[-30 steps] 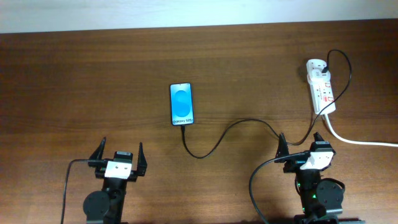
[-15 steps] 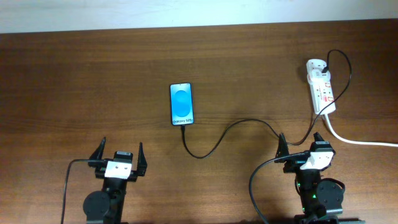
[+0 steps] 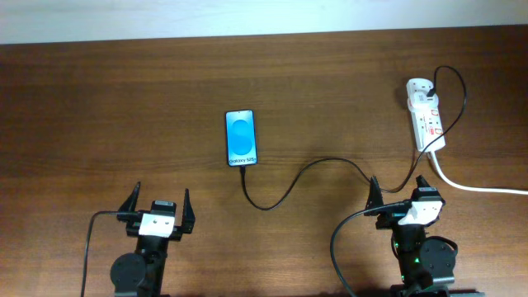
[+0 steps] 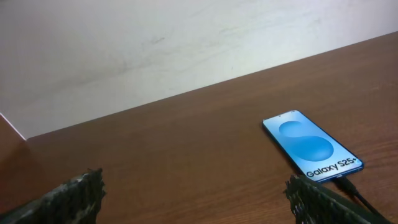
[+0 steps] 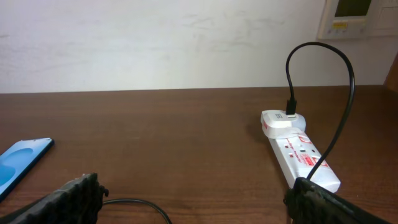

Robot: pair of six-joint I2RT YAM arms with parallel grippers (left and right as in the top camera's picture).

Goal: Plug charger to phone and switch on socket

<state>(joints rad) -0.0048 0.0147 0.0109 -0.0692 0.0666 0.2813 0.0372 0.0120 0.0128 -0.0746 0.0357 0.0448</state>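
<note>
Lying flat on the brown table (image 3: 124, 107), a little left of centre, the phone (image 3: 242, 138) shows its lit blue screen, with its short bottom edge turned toward the robot. The thin black charger cable (image 3: 289, 186) meets that bottom edge; from the left wrist view its small plug sits right against the phone, though whether it is pushed fully home cannot be told. From there the cable dips toward the robot, curves right across the table, passes just beyond the right gripper (image 3: 398, 188) and climbs in a tall loop to a white adapter (image 5: 281, 122) seated in the far end of the socket (image 3: 426, 120). The socket lies at the far right of the table, well apart from the phone, its thick white cord (image 3: 478, 188) running off the right edge. Its red-marked switches are too small to read as on or off. The left gripper (image 3: 161, 198) hangs near the front edge, left of the phone, its fingers spread wide and holding nothing. The right gripper is likewise spread wide and empty, touching neither cable nor socket.
</note>
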